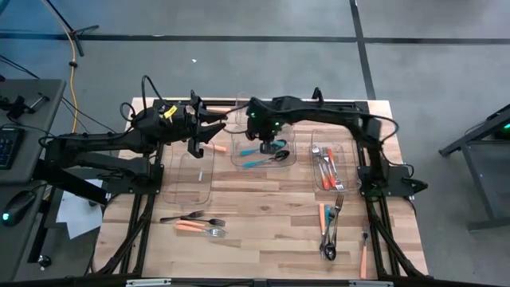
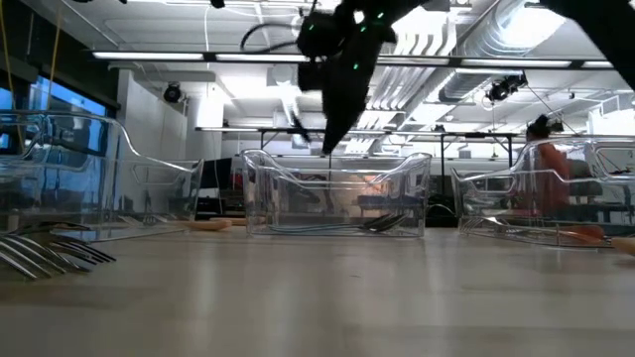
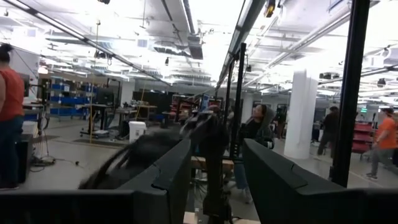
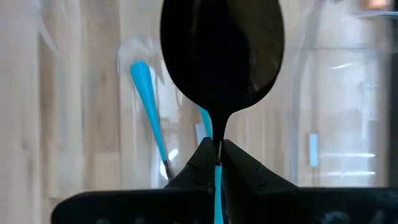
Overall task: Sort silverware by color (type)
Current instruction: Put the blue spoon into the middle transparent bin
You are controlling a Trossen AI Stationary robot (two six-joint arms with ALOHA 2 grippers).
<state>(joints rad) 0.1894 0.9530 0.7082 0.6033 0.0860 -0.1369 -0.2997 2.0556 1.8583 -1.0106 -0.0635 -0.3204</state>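
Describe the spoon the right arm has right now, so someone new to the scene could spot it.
Start at the middle clear bin of the three on the wooden table. The right pincer hangs over it, shut on a spoon with a black bowl and a teal-blue handle. Unlike the teal-handled pieces lying in that bin, this one is off the table, pinched at its neck.

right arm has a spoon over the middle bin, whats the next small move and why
Probably lower a little and open the fingers. The right gripper is shut on a teal-handled spoon, hanging over the middle bin, where other teal-handled pieces already lie, so the spoon seems to belong there.
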